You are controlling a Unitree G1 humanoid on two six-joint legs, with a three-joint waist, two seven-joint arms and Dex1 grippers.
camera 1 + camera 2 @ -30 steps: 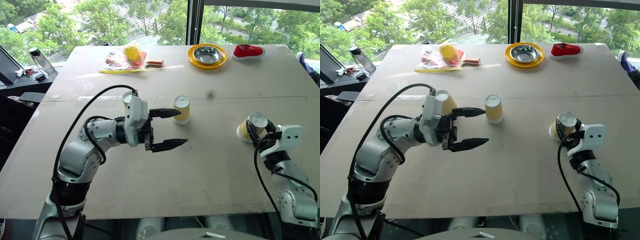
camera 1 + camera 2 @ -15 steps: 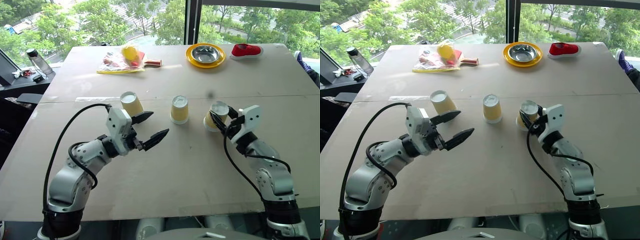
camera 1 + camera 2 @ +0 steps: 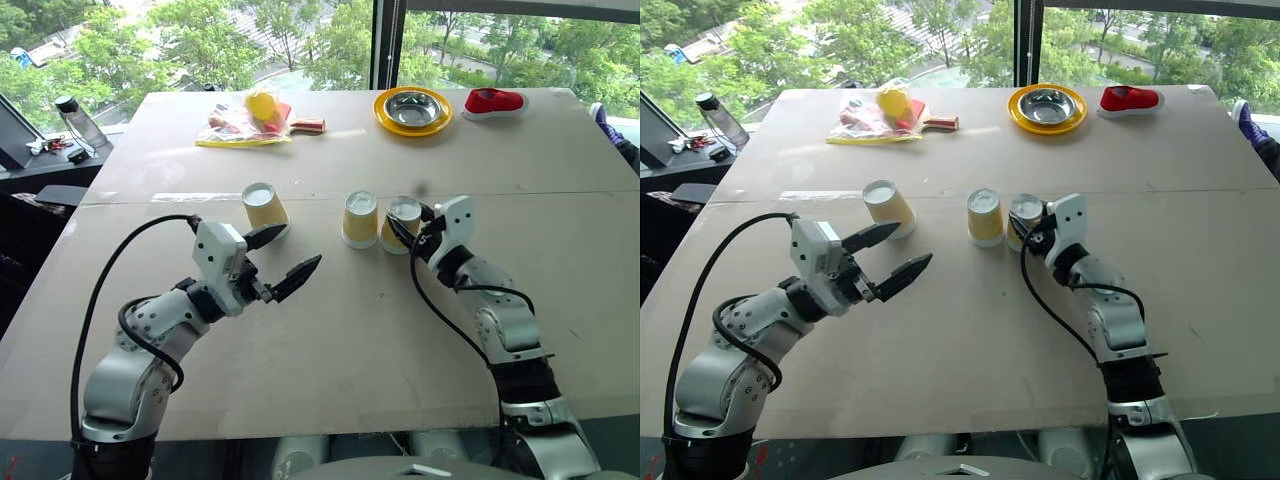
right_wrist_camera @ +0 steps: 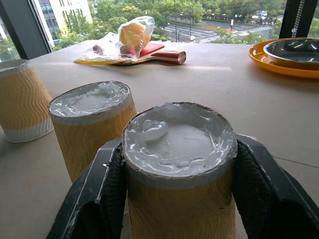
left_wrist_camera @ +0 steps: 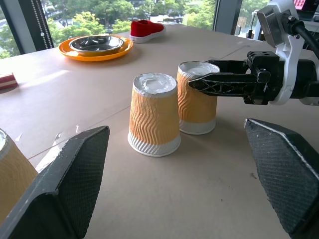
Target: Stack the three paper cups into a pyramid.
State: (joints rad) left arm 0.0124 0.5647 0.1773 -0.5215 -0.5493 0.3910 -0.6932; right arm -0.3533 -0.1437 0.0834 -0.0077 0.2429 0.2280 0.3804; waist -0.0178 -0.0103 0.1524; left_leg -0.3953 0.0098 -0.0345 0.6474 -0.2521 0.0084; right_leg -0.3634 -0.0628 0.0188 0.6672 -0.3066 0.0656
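The right gripper (image 3: 402, 228) is clenched on the held cup (image 3: 403, 222), inverted, just beside the middle cup (image 3: 360, 219) at its 3 o'clock on the table (image 3: 400, 340). The left cup (image 3: 265, 208) stands apart at 9 o'clock, near the released left gripper (image 3: 292, 258).

Left wrist view: middle cup (image 5: 154, 114) and held cup (image 5: 196, 104) stand upright, long axes vertical, bases up.

Right wrist view: fingers (image 4: 97, 191) flank the held cup (image 4: 180, 164). Judgement: light, thin, crushable paper; grip mid-wall gently.
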